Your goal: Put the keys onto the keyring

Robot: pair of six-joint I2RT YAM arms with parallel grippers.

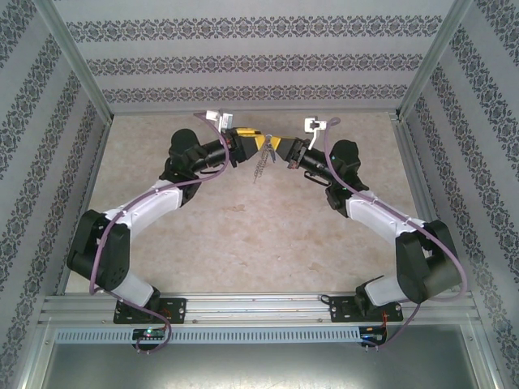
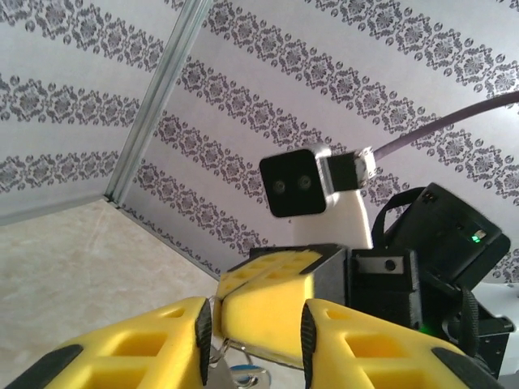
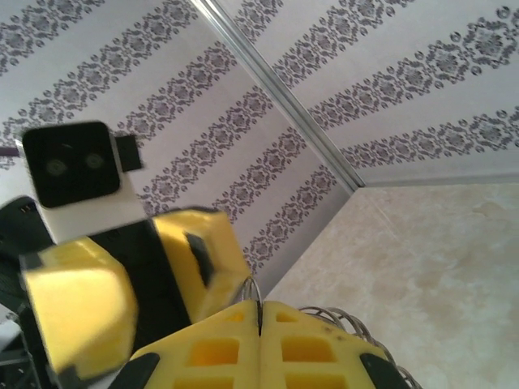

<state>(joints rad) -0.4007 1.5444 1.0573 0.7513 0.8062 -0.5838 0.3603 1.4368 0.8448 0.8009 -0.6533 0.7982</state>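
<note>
High over the far middle of the table, my two grippers meet tip to tip. My right gripper (image 1: 280, 148) (image 3: 259, 312) is shut on the keyring (image 1: 259, 168), a thin grey loop. Its wire pokes out between the pressed fingers, and its metal chain curves away to the right. My left gripper (image 1: 247, 139) (image 2: 255, 332) stands open, its black pads wide apart either side of the right gripper's yellow fingers (image 2: 276, 300). Just below them, the key's blue head (image 2: 243, 375) peeks out beside the ring wire. The key's blade shows beside the chain.
The beige table (image 1: 243, 235) lies beneath the arms, inside patterned walls with aluminium corner posts (image 1: 81, 73). An aluminium rail (image 1: 259, 308) carries both arm bases along the near edge. The right arm's wrist camera (image 2: 296, 182) faces my left wrist.
</note>
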